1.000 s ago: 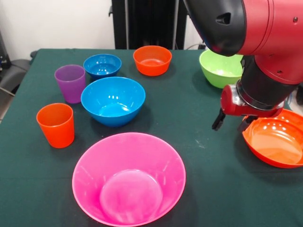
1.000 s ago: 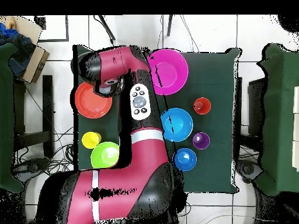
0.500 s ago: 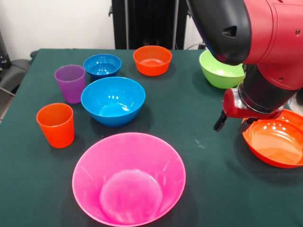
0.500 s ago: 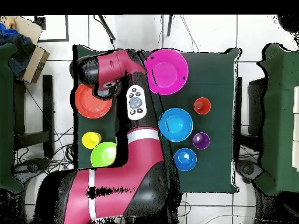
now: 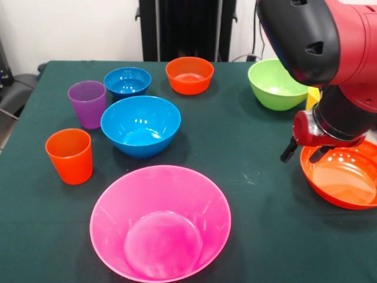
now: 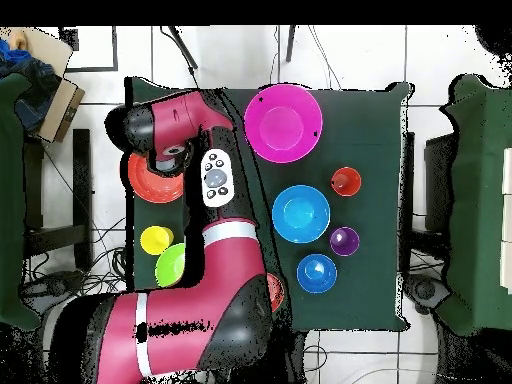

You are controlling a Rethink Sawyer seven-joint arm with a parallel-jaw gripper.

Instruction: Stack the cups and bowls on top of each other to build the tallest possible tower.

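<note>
On the dark green surface (image 5: 247, 194), from the front view's left: a glossy orange cup (image 5: 70, 155), a purple cup (image 5: 88, 104), two blue bowls (image 5: 140, 125), a wide pink bowl (image 5: 160, 221), a small orange bowl (image 5: 189, 75) and a lime bowl (image 5: 275, 84). My end effector (image 5: 304, 152) hangs spread open over the large orange bowl's (image 5: 341, 181) rim.

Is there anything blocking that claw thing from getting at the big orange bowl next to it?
Nothing visible does. The gripper hangs right at the near rim of the large orange bowl, with only bare tablecloth beside it. The lime green bowl sits farther back, out of the way.
</note>
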